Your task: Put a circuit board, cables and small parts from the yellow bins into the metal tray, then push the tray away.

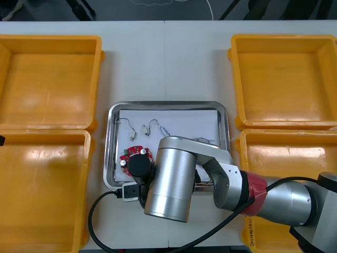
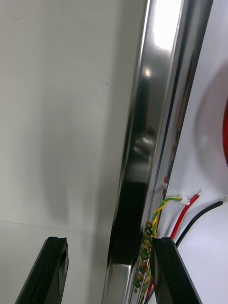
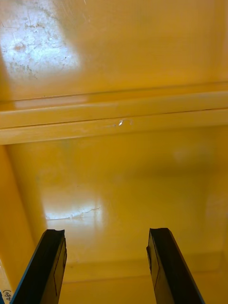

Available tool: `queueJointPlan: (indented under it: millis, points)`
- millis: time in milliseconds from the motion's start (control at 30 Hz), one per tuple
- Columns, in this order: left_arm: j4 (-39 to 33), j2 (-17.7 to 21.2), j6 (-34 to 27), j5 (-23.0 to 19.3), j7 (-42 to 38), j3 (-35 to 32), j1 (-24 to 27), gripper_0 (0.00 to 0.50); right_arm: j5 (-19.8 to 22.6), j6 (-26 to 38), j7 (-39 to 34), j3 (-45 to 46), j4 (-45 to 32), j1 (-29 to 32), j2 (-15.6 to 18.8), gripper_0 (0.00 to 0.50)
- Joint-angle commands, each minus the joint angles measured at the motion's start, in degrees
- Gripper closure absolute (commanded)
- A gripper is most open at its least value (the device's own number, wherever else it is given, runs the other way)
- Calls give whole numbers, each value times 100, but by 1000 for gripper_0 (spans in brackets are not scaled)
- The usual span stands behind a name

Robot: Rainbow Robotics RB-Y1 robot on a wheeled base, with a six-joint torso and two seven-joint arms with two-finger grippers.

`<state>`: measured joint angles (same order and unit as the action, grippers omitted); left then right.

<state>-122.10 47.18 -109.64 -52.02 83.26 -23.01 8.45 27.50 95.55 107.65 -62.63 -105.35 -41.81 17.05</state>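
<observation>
Metal tray point(image 1: 168, 104), white inside, at the middle of the table point(image 2: 61, 118) between the yellow bins point(image 1: 42, 190). It holds a round red circuit board point(image 1: 136, 154) at its 8 o'clock corner, small metal parts point(image 1: 146, 129) toward 11 o'clock, and a green and yellow cable point(image 2: 166, 203), a red cable and a black cable point(image 2: 202, 212) along the 6 o'clock rim. The right gripper point(image 2: 108, 242) straddles that rim with its fingers spread, one over the table and one over the cables, gripping nothing. The left gripper point(image 3: 107, 232) hovers, spread and empty, over a bin floor. The tray is judged stiff, light and polished, so it should slide readily. Press the 6 o'clock wall near its middle, since an off-centre push would swing it and shift the loose contents.
</observation>
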Motion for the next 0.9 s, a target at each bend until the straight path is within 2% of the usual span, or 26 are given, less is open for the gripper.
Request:
queueJointPlan:
  millis: [33,100,167,233,267,333,467,900]
  points:
    - [-173,265,-36,26,-504,-177,-151,0,-61,-54,-165,-118,-30,-178,-159,51]
    - [-173,265,-36,26,-504,-177,-151,0,-61,-54,-165,-127,-21,-187,-167,127]
    - [-173,265,-36,26,-504,-177,-151,0,-78,-54,-183,-127,-21,-178,-167,236]
    - [-173,265,-36,26,-504,-177,-151,0,-78,-46,-192,-127,-21,-178,-159,296]
    - [-173,265,-36,26,-504,-177,-151,0,-78,-54,-201,-127,-21,-187,-159,348]
    - [-173,265,-36,26,-504,-177,-151,0,-87,-54,-218,-127,-21,-178,-159,384]
    - [-173,265,-36,26,-504,-177,-151,0,-140,-37,-271,-127,-21,-178,-159,492]
    - [-173,265,-36,26,-504,-177,-151,0,-228,165,-324,198,-126,-231,-167,500]
